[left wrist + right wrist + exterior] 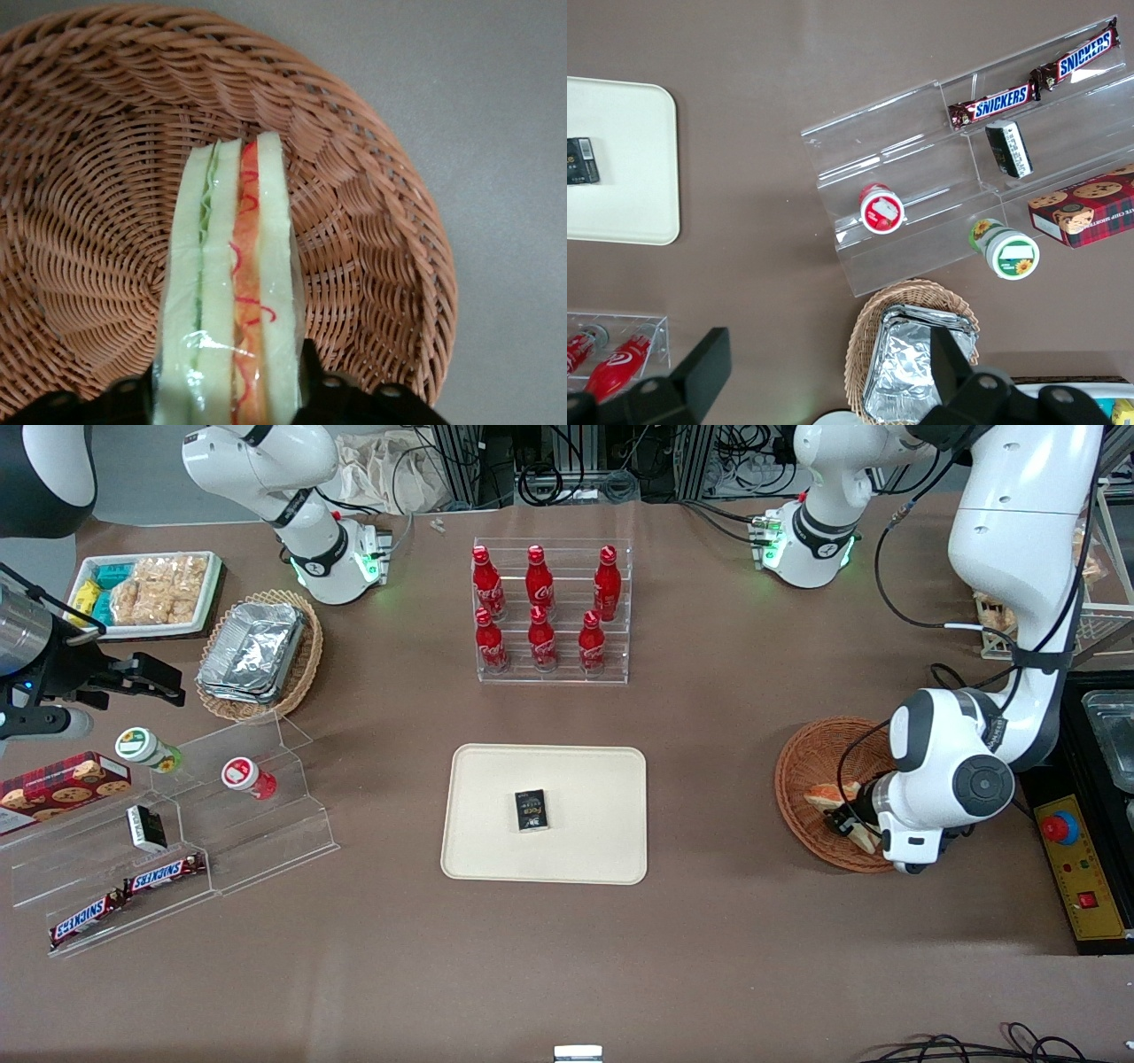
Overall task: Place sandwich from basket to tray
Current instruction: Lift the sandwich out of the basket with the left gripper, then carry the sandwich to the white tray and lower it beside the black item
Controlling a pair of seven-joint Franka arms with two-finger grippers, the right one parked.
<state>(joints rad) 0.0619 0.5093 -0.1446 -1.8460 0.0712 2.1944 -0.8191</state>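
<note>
The wrapped sandwich stands on edge inside the reddish-brown wicker basket, clamped between the fingers of the left gripper. The cream tray, toward the parked arm's end from the basket, carries a small black packet.

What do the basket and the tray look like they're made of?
Basket: woven wicker, reddish-brown, matte; the interlaced strands show. Tray: probably smooth cream plastic, judging by its even surface and rounded corners. The pincer sits in the basket, closed around the sandwich.
</note>
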